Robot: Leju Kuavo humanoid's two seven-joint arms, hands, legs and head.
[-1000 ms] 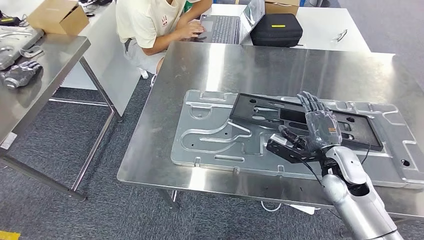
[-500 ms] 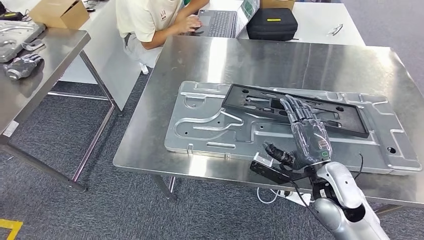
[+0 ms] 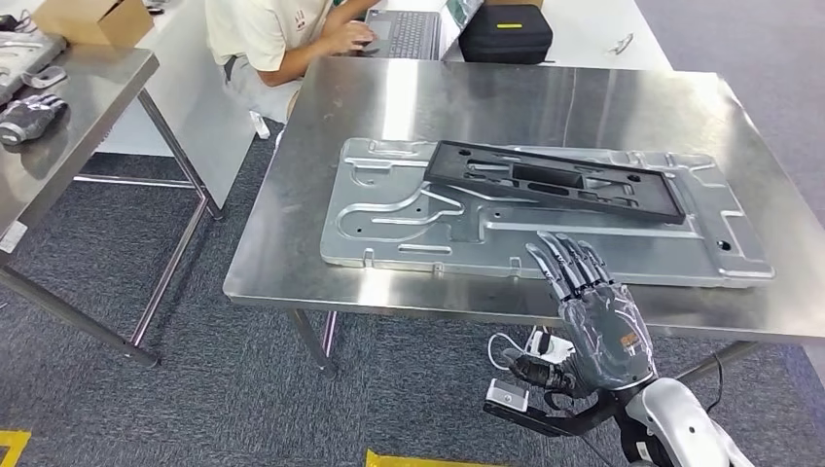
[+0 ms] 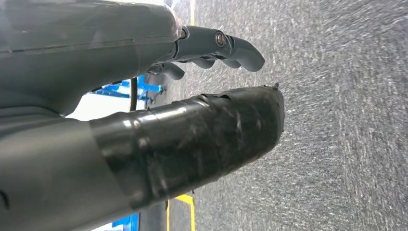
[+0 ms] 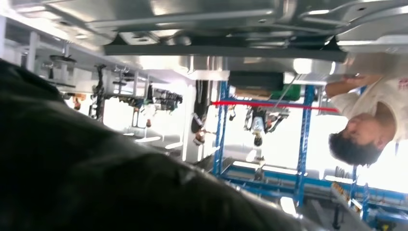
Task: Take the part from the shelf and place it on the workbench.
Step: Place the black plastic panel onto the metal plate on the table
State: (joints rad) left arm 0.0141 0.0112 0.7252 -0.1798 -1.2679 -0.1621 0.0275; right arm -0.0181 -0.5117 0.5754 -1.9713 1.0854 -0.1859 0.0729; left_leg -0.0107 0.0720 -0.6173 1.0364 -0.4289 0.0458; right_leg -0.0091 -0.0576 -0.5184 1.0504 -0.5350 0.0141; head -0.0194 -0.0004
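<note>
Sitting at a laptop (image 3: 404, 29) beyond the far edge of the workbench (image 3: 545, 107), a person (image 3: 277, 39) in a pale shirt leans in, with a black case (image 3: 506, 34) just beside the laptop; another steel table (image 3: 68, 126) stands off the workbench's left side, carrying a spare robot hand (image 3: 29, 115) and a cardboard box (image 3: 83, 17). On the workbench lies a broad silver stamped panel (image 3: 409, 219), and the part (image 3: 550, 182), a long flat black frame with cut-outs and a raised rim, rests on top of that panel toward its far edge. Nothing lies between the part and the workbench's near edge except bare panel. The right hand (image 3: 589, 316) hangs off the workbench's near edge, over the grey carpet, well apart from the part, its fingers (image 3: 564, 263) straight and spread, holding nothing. The right wrist view shows the part (image 5: 226, 49) edge-on as a dark strip, with blue racking (image 5: 303, 144) behind the workbench. The left wrist view shows the left hand (image 4: 159, 110) over carpet, its fingers (image 4: 231, 45) curled in, nothing in them.
</note>
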